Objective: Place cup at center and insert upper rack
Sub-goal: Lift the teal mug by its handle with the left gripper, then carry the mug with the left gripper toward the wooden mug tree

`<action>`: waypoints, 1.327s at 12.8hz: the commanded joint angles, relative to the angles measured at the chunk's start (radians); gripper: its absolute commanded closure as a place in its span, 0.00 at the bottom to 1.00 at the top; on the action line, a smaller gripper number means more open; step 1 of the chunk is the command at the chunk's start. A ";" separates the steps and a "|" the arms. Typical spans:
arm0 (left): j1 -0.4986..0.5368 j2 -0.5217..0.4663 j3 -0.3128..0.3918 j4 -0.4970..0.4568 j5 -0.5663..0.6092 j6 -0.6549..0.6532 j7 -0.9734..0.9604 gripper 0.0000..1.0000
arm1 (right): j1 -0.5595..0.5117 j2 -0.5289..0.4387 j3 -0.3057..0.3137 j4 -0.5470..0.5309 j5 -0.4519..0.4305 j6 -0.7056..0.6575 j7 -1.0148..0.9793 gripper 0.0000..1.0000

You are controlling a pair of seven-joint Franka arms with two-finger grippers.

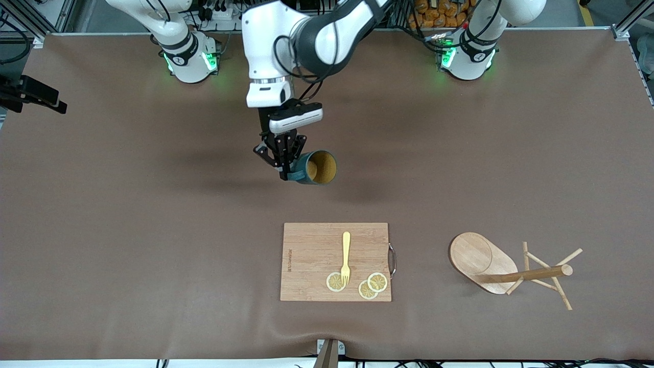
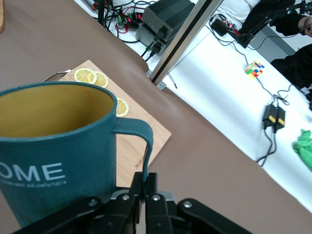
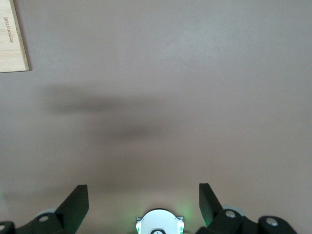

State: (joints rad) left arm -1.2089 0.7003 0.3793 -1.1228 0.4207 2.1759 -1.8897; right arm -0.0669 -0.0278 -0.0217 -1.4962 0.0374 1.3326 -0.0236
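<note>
The dark teal cup (image 1: 317, 167) hangs tipped on its side, its yellowish inside facing the front camera, over the bare brown cloth at mid-table. My left gripper (image 1: 284, 174) is shut on its loop handle. In the left wrist view the cup (image 2: 53, 146) fills the lower left of the frame and the fingers (image 2: 137, 183) pinch the handle (image 2: 147, 141) at the gripper (image 2: 146, 179). The upper rack (image 1: 526, 276), a wooden mug tree, lies on its side toward the left arm's end, its oval base (image 1: 477, 258) tipped up. My right gripper (image 3: 144, 195) is open and empty, high over bare cloth.
A rectangular wooden cutting board (image 1: 311, 250) lies nearer the front camera than the cup, with a yellow fork (image 1: 346, 258) and lemon slices (image 1: 335, 281) on it. Its corner shows in the right wrist view (image 3: 12, 39). The right arm's base (image 3: 158, 223) shows below that gripper.
</note>
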 commanded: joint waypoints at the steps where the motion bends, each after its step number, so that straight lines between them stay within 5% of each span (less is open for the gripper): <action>1: 0.035 -0.082 -0.007 -0.029 -0.089 0.008 0.067 1.00 | 0.007 0.011 -0.001 0.025 -0.011 -0.016 0.005 0.00; 6: 0.080 -0.151 -0.007 -0.037 -0.220 0.007 0.133 1.00 | 0.007 0.011 -0.001 0.025 -0.011 -0.018 0.005 0.00; 11: 0.088 -0.287 -0.008 -0.184 -0.359 0.007 0.135 1.00 | 0.007 0.011 -0.001 0.025 -0.011 -0.018 0.005 0.00; 13: 0.092 -0.355 -0.010 -0.283 -0.398 0.018 0.149 1.00 | 0.007 0.011 -0.001 0.025 -0.011 -0.018 0.005 0.00; 17: 0.092 -0.525 -0.010 -0.590 -0.474 0.284 0.147 1.00 | 0.009 0.011 -0.001 0.025 -0.011 -0.018 0.005 0.00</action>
State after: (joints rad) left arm -1.1139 0.3038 0.3805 -1.5190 -0.0254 2.3353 -1.7621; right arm -0.0661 -0.0277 -0.0214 -1.4962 0.0374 1.3315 -0.0236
